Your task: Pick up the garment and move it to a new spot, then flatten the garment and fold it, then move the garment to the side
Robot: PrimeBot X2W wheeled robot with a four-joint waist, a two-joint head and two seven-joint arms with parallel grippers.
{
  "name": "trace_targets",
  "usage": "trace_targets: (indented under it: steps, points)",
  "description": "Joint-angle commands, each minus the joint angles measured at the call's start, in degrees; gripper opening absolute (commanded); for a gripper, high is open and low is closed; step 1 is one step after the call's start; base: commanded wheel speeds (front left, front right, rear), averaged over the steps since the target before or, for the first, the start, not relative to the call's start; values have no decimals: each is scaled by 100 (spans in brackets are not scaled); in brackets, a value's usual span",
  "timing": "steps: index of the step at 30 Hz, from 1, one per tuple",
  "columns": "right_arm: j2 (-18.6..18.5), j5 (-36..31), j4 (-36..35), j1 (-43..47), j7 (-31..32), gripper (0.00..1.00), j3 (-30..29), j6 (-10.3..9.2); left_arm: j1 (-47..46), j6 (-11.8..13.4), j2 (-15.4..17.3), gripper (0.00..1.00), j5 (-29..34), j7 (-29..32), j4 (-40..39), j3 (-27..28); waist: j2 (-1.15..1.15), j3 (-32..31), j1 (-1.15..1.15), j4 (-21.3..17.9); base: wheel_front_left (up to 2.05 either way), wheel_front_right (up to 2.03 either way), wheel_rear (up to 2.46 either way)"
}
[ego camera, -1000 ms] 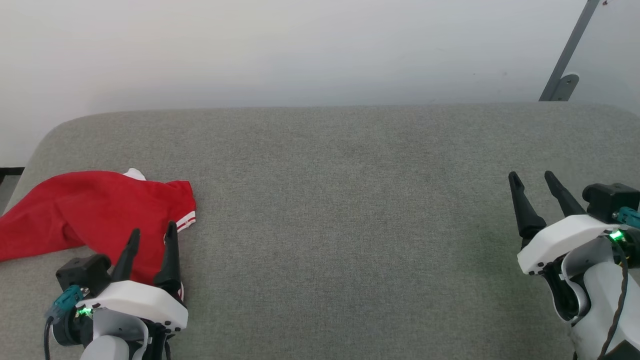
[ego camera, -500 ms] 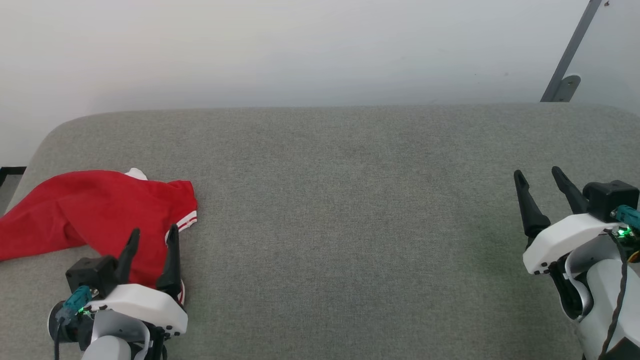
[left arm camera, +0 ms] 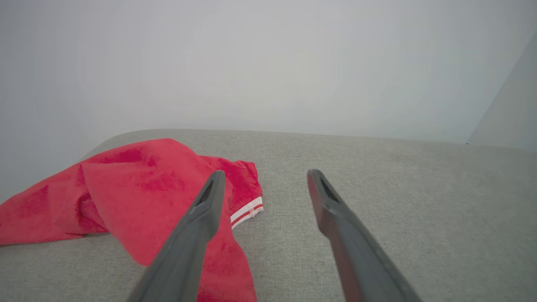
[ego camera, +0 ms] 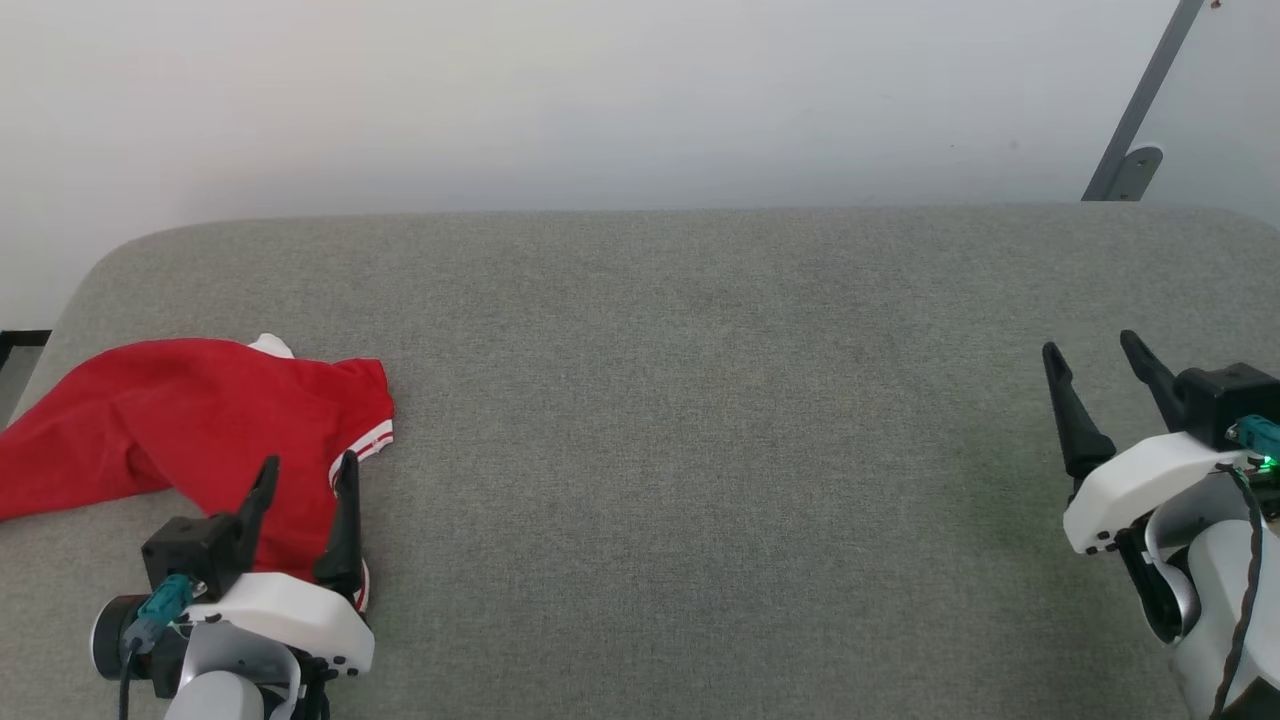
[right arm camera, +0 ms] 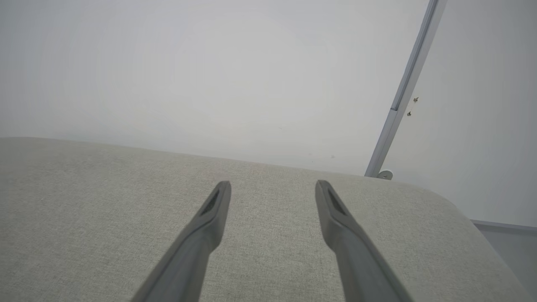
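Head view: the left gripper (ego camera: 310,460) sits at the lower left, its two dark tapered fingers spread wide with nothing between them. They point up over the near flap of the garment (ego camera: 190,420). Whether they touch the cloth cannot be told. In the left wrist view one finger crosses in front of the red fabric and the other lies over bare upholstery. The right gripper (ego camera: 1089,342) stands at the far right, also wide apart and empty, above the bare surface and well away from the shirt.

The garment is a soft, bright red shirt, rumpled and partly doubled over, lying at the left end of the grey fabric-covered surface (ego camera: 700,400). Its left tip reaches the picture's edge. A red-and-white striped trim (ego camera: 365,443) ends one sleeve on its right side, and a small white patch (ego camera: 270,346) peeks out at its far edge.

The surface is a coarse grey weave, flat, with rounded far corners. Between the shirt and the right gripper it lies bare and broad. A plain pale wall (ego camera: 600,100) rises behind, and a slanted grey metal strut (ego camera: 1140,100) stands at the upper right.
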Motion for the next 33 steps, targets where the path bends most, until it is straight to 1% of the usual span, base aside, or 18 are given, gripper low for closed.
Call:
trace_targets:
  steps: [1, 6, 14, 20, 26, 33]
  points:
    - [-29, -111, 27, -83, -57, 100, -10, 2, -134, -11, 4, 100, 140, -46, 8, 9, 0, -1, 0, 1, 0, 0, 0]
    - [-31, -254, 38, -85, -111, 100, -78, 2, -149, -56, 7, 100, 173, -95, 155, -11, 0, -5, 0, 0, 0, 0, 0]
    - [-51, -464, 66, -67, -199, 100, -143, 2, -200, -62, 69, 100, 239, -181, 294, -162, 0, -15, 0, 19, 0, 0, 0]
    - [-101, -519, 92, -60, -244, 100, -257, 2, -233, -63, 94, 100, 217, -234, 395, -272, 0, -15, 0, 111, 0, 0, 0]
    - [-2, -389, 16, 169, -239, 100, -476, 2, -243, -58, 41, 100, 87, -232, 437, -264, 0, -36, 0, 425, 0, 0, 0]
    - [199, -313, -108, 357, -239, 100, -332, 2, -44, -58, -97, 100, 200, -232, 415, 44, 0, -4, 0, 1038, 0, 0, 0]
